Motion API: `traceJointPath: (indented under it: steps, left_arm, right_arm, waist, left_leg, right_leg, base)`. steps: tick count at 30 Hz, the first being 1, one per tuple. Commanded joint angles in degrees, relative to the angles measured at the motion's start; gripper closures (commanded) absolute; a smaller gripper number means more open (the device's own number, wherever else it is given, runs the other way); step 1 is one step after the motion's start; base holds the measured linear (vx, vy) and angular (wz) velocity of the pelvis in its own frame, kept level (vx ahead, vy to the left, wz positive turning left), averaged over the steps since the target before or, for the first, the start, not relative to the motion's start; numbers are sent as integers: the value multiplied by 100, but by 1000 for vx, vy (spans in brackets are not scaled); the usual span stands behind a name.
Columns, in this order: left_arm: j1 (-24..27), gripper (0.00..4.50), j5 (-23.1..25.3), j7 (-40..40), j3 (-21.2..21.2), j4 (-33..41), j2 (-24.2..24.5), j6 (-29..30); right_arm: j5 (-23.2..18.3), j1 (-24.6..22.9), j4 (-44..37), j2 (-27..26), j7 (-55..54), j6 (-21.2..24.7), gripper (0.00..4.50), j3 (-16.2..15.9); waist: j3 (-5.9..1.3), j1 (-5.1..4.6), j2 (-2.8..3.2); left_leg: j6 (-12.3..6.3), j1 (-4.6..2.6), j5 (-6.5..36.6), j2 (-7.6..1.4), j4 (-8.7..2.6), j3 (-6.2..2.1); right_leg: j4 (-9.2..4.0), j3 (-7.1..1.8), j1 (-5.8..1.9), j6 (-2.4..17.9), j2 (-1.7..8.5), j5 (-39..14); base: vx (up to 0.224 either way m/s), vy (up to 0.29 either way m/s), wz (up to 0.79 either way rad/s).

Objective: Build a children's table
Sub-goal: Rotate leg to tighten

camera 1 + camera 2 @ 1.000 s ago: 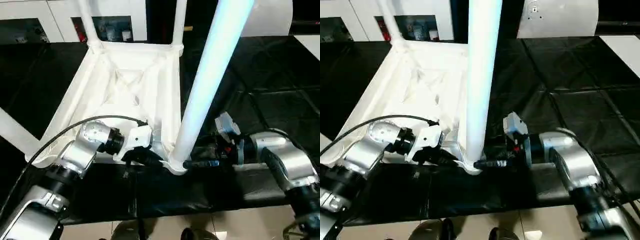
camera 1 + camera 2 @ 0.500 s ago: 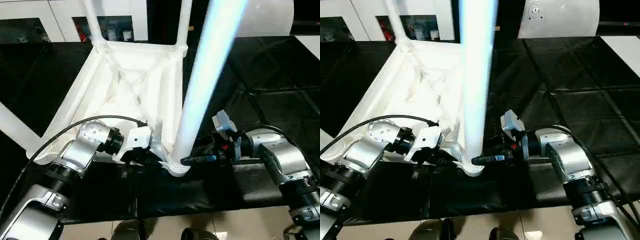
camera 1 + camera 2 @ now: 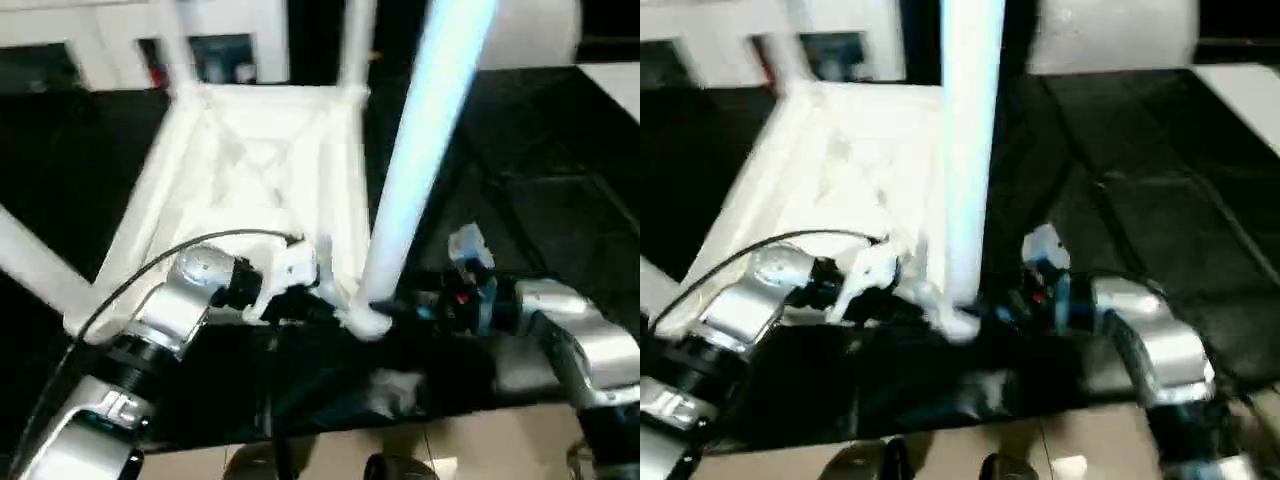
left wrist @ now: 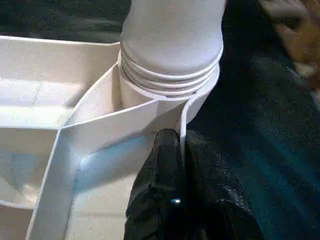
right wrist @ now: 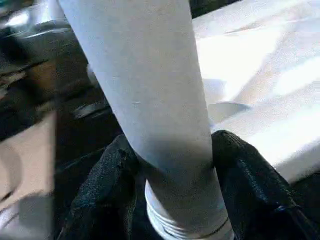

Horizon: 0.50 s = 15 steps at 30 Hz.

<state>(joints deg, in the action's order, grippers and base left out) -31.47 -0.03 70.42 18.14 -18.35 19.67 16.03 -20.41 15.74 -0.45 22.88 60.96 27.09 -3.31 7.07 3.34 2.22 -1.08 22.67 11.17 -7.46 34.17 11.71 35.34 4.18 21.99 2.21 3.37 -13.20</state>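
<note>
Children's table [image 3: 250, 170] upside down, centre-left of frame, ribs up. Near leg [image 3: 420, 160] seated in near corner socket [image 4: 200, 95] (threads visible). Left gripper [image 4: 180, 165] pinches rim beside socket, steadying top. Right gripper [image 5: 172, 165] clasps leg base, likely for twisting home.

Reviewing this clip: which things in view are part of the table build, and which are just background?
Part of the job:
- table top, upside down
- near leg in its corner socket
- left gripper, pinching the top's rim
- right gripper, clamped round that leg
- other legs

Just background:
- white cabinet
- black mat
</note>
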Motion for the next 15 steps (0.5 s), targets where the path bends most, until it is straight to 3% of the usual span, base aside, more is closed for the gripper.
traceJointPath:
  steps: [1,3,6,8,12,15]
  left_arm:
    - [-81,450,-178,-811,-77,216,-588,436]
    - [-95,450,-142,-919,-74,245,-670,537]
    - [-224,450,92,-1684,-69,217,-1147,995]
    - [-246,450,132,-1806,-77,189,-1224,1035]
    - [-348,450,299,-2742,-246,101,-1790,1254]
    - [-341,450,369,-2762,-227,191,-1763,1237]
  right_arm:
    - [16,-73,-337,-657,-632,515,253,-591]
    - [32,-86,-378,-818,-890,630,253,-551]
    - [129,-179,-803,-1452,-1919,1117,253,-651]
    - [184,-184,-837,-1535,-2063,1148,253,-676]
    - [876,-70,-719,-2235,-3574,1398,253,-498]
    - [971,-104,-718,-2361,-3983,1301,254,-334]
  waist:
    - [-242,2,-76]
    - [-224,-122,-90]
    - [-202,-140,-82]
    - [-218,-139,-90]
    - [-224,-165,-73]
    - [-221,-157,-45]
  left_leg:
    - [-278,-126,1066,-719,-510,-421]
    - [-155,-93,1185,-675,-517,-446]
    - [-160,-159,1127,-675,-538,-414]
    - [-197,-147,968,-659,-531,-413]
    - [-233,-166,903,-675,-554,-404]
    - [-239,-168,874,-679,-564,-401]
  right_leg:
    - [-495,-433,-194,1356,789,-1255]
    - [-543,-440,-217,1223,800,-1700]
    - [-601,-477,-142,1082,756,-1787]
    - [-594,-471,-172,1074,768,-1611]
    - [-575,-464,-144,1148,732,-1216]
    - [-582,-479,-155,1131,745,-1061]
  base:
    - [0,0,0]
    - [0,0,0]
    - [0,0,0]
    - [0,0,0]
    - [0,0,0]
    - [0,0,0]
